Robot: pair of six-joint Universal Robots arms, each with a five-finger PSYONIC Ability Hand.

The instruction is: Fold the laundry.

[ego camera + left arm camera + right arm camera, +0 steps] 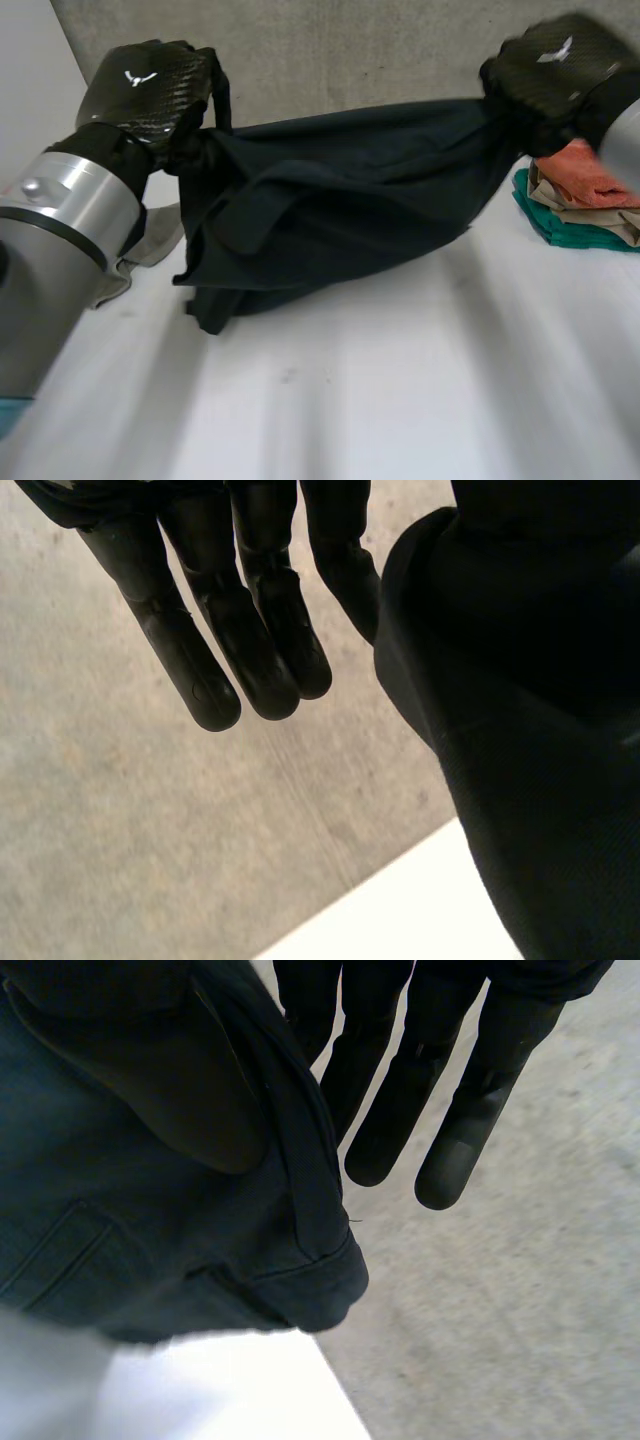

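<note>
Dark garment [350, 200] stretches side to side: your left hand [150, 80] pinches one end, your right hand [560, 65] the other.

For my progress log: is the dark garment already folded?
Not folded: the dark garment hangs bunched between left hand and right hand.

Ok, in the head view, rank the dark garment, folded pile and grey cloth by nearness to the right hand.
1. dark garment: held by the right hand.
2. folded pile: close beside it, on the right.
3. grey cloth: far across, beside the left arm.
</note>
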